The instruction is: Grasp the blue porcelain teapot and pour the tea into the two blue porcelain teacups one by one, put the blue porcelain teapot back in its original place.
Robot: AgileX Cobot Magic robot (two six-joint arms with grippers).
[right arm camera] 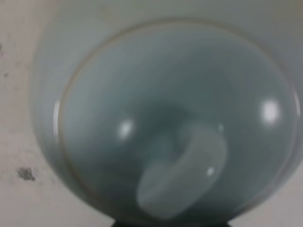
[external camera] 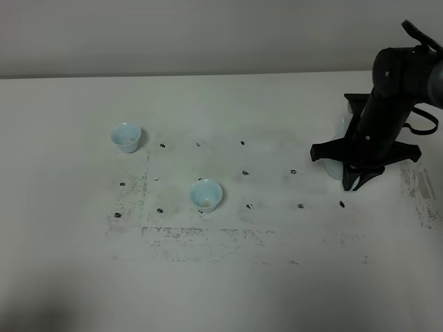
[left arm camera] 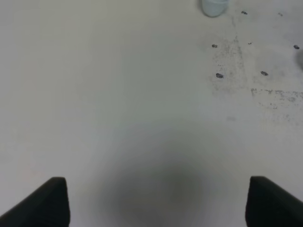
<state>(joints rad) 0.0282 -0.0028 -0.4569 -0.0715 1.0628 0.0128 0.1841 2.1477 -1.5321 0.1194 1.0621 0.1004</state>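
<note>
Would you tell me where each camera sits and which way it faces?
Exterior high: mounted high, looking down on the white table, left teacup and nearer teacup; the right arm shows, hiding most of the teapot.
Left wrist: on the left arm, facing along bare table; open left gripper shows, a teacup farther off.
Right wrist: close above the teapot's lid; hardly any robot shows.
Shared: exterior and right wrist, the teapot; exterior and left wrist, a teacup and black marks.
</note>
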